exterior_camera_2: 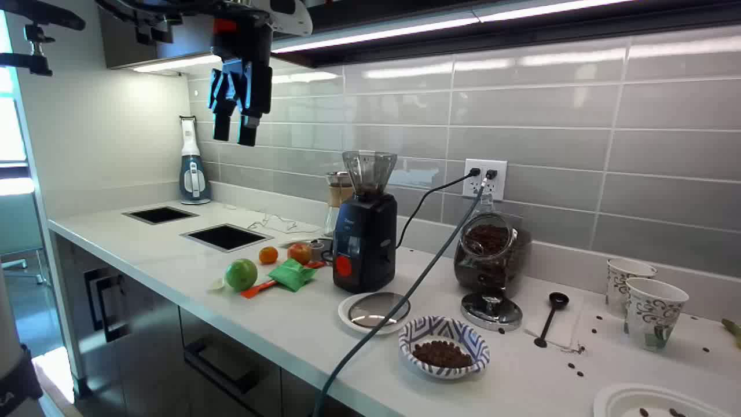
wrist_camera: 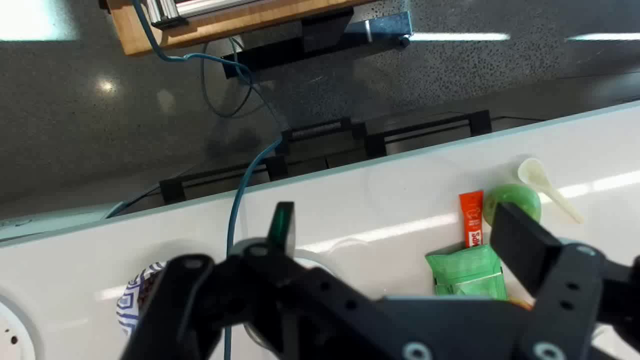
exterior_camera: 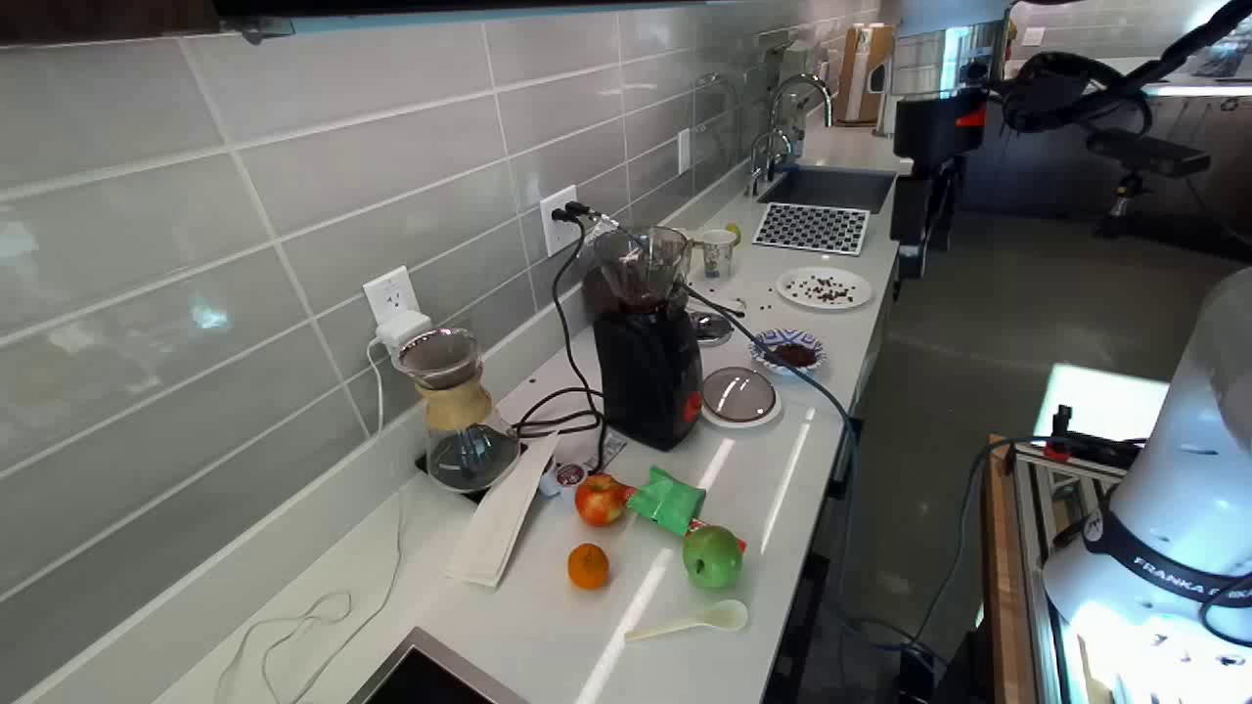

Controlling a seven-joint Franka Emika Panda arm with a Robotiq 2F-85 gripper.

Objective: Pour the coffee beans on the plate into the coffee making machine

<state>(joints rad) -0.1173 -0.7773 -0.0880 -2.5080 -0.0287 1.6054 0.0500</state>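
Note:
The coffee making machine (exterior_camera: pixel 646 376) is black with a red button and a clear top hopper; it also stands upright in an exterior view (exterior_camera_2: pixel 366 243). A heap of dark coffee beans (exterior_camera_2: pixel 443 354) lies in a blue-and-white patterned bowl (exterior_camera_2: pixel 477 346) in front of it. A round white plate (exterior_camera: pixel 794 284) with scattered beans is farther along the counter; its edge shows in the wrist view (wrist_camera: pixel 22 340). My gripper (exterior_camera_2: pixel 234 133) is open and empty, high above the counter and apart from everything. In the wrist view my gripper (wrist_camera: pixel 401 230) hides the machine and part of the bowl.
A blue cable (exterior_camera_2: pixel 399 304) hangs across the counter beside the bowl. A white dish with a grey lid (exterior_camera: pixel 740 396) lies by the machine. A glass bean jar (exterior_camera_2: pixel 492 252), paper cups (exterior_camera_2: pixel 654 310), a green apple (exterior_camera_2: pixel 241 274) and a green packet (wrist_camera: pixel 467 272) are around.

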